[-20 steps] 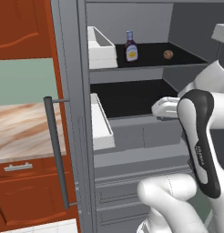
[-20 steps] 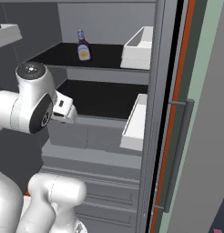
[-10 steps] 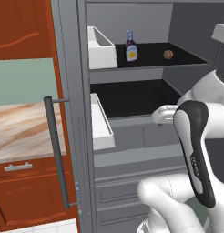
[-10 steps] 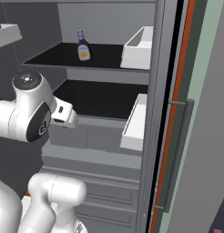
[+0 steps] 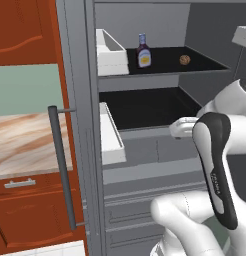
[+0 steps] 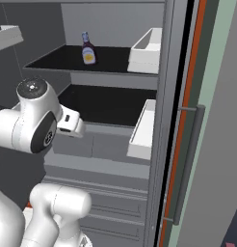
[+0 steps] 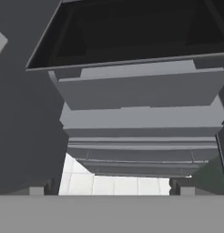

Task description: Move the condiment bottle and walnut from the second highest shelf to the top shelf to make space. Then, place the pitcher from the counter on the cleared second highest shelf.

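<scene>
two items, condiment bottle (image 5: 143, 51) and walnut (image 5: 184, 59), sit on a shelf (image 5: 165, 70); jaws released.

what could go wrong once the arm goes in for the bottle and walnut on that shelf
1. The condiment bottle is tall and narrow, standing upright; a glancing touch from the open gripper could tip it.
2. The walnut is tiny and round, near the shelf's right side; a nudge might roll it off the front rim.
3. The white door bin juts out close beside the bottle, so the arm could clip it on approach.
</scene>
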